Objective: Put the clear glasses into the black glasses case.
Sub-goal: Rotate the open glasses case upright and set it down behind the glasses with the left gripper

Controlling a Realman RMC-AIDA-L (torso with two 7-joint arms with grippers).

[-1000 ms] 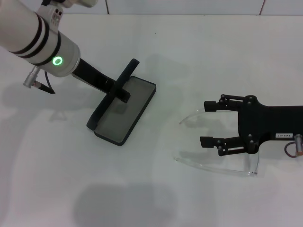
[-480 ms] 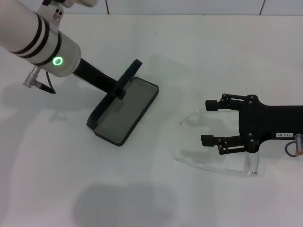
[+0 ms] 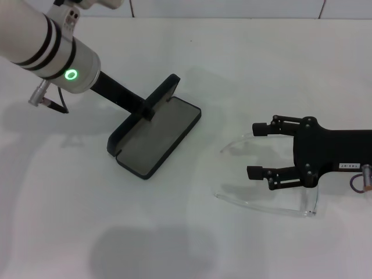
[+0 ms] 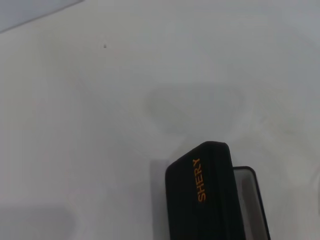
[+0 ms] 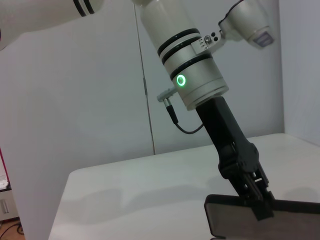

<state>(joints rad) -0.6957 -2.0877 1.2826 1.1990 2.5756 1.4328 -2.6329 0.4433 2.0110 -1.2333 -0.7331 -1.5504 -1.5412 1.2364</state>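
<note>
The black glasses case (image 3: 157, 139) lies open left of the middle of the white table, its grey lining facing up. Its lid (image 3: 164, 92) stands upright, and my left gripper (image 3: 148, 109) is shut on the lid's edge. The left wrist view shows the lid (image 4: 200, 200) from close up, with orange lettering. From the right wrist view, the left gripper (image 5: 250, 192) is seen clamped on the case (image 5: 260, 220). The clear glasses (image 3: 250, 203) lie on the table at the right, arms pointing left. My right gripper (image 3: 256, 150) is open above them, between their two arms.
The white table (image 3: 232, 58) ends at a tiled wall along the back. The left arm's white forearm (image 3: 40, 40) reaches in from the upper left. The right arm's black wrist (image 3: 343, 154) comes in from the right edge.
The case has swung and slid to the right under the left gripper, its far end now nearer the glasses. The right gripper and the glasses have stayed put.
</note>
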